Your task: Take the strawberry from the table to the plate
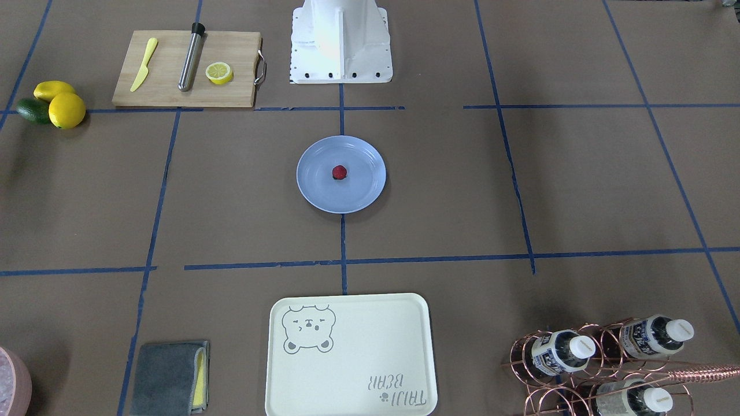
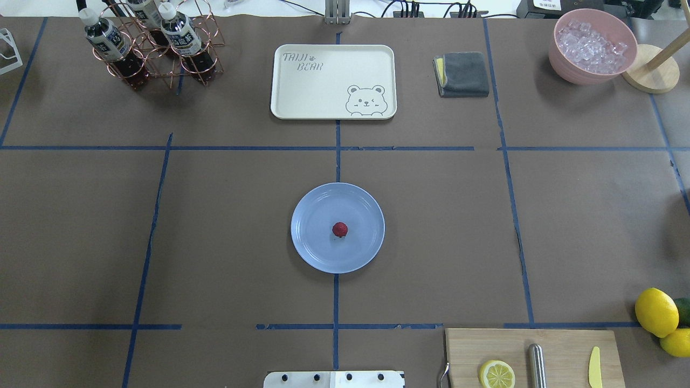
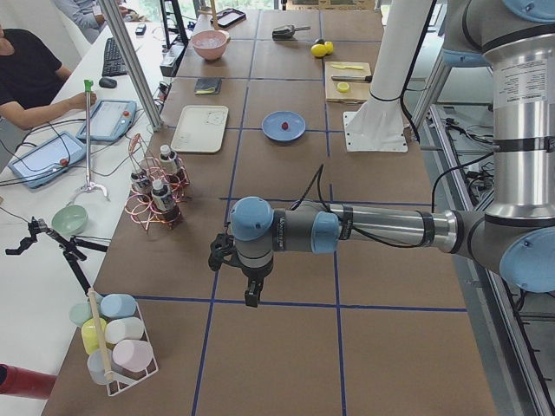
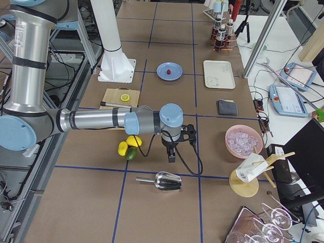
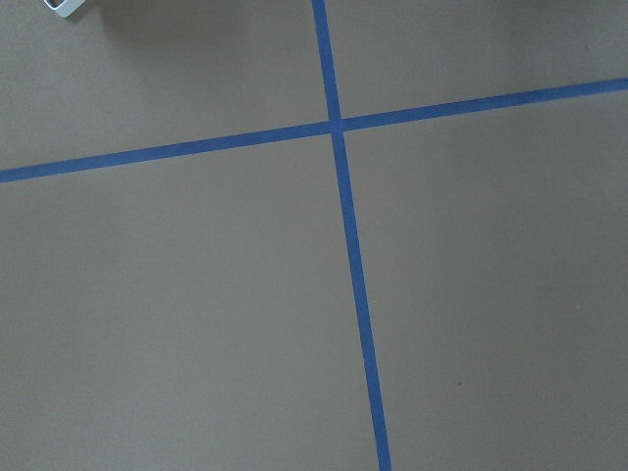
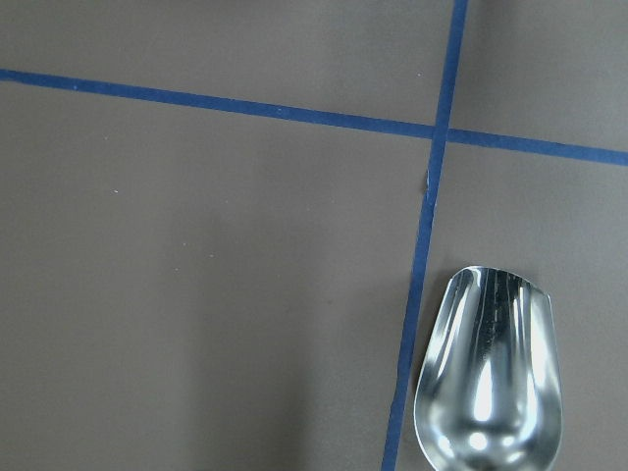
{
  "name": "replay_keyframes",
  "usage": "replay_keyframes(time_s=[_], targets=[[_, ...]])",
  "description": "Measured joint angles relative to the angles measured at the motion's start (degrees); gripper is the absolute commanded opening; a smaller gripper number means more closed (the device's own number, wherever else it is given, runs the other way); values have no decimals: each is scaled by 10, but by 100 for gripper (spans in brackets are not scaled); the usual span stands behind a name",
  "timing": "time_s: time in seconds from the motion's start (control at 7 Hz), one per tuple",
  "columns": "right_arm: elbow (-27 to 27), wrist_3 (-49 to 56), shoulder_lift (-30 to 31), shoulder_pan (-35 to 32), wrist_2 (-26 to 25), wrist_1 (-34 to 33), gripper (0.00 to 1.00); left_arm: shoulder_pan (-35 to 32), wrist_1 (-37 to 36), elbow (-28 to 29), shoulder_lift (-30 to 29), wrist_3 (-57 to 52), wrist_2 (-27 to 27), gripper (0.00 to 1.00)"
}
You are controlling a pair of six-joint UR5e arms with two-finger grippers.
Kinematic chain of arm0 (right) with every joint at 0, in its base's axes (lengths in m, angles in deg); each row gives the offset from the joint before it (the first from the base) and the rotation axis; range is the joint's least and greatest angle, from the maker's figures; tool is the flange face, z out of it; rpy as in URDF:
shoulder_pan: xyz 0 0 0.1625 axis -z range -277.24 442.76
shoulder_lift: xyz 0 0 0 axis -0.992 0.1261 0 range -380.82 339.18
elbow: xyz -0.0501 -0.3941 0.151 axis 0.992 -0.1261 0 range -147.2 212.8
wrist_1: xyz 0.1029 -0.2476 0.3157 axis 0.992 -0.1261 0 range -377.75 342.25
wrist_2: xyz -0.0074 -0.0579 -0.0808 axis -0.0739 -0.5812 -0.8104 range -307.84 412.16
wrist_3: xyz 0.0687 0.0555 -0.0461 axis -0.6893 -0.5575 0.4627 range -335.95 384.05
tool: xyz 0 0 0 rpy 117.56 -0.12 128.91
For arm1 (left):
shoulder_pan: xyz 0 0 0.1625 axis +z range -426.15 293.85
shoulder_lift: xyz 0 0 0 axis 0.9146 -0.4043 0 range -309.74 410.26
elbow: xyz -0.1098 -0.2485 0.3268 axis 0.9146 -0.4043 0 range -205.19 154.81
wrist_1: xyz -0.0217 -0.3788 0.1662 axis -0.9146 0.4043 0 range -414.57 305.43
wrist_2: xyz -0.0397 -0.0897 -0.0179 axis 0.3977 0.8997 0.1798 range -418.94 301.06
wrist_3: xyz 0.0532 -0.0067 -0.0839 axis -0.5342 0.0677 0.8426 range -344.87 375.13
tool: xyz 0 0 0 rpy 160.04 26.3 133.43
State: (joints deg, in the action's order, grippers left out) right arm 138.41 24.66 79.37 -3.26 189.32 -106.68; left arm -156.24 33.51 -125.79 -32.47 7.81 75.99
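The only writing I can read is "TAIJI BEAR", printed on the cream tray (image 2: 323, 91) opposite its bear face. The bottles (image 2: 110, 40) in the copper rack (image 2: 161, 70) carry white labels with dark print, too small for me to read.

The strawberry (image 1: 339, 172) lies near the middle of the light-blue plate (image 1: 315, 190), and the plate sits on the centre tape line of the table (image 2: 226, 226).

The left gripper (image 3: 252, 295) hangs over a tape crossing at its end of the table, well apart from the plate. The right gripper (image 4: 172, 154) hangs at the other end, near the lemons (image 4: 129, 144) and above a metal scoop (image 6: 491, 383). Each shows only small in a side view, so I cannot tell whether either one's jaws are apart or together.

The overhead view cuts off the cutting board (image 2: 531, 355) at its bottom edge and the avocado (image 2: 683, 310) at its right edge. The right wrist view crops the scoop's handle end.

Broad bare paper rings the plate on every side; the tray, board and rack stand well clear of it.
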Motion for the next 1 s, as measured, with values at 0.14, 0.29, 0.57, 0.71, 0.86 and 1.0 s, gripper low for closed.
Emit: replay_keyframes(time_s=[0.14, 0.29, 0.57, 0.71, 0.86, 1.0], targets=[[5, 0, 1, -2, 0, -2, 100, 0, 1, 2, 0, 0, 1, 100], [12, 0, 4, -5, 0, -3, 100, 0, 1, 3, 0, 0, 2, 100], [18, 0, 10, -7, 0, -3, 100, 0, 0, 3, -5, 0, 2, 100], [18, 0, 11, -7, 0, -3, 100, 0, -1, 3, -9, 0, 1, 100], [17, 0, 12, -7, 0, -4, 100, 0, -2, 3, -11, 0, 0, 100], [13, 0, 12, -7, 0, -4, 100, 0, -3, 4, -13, 0, 0, 100]])
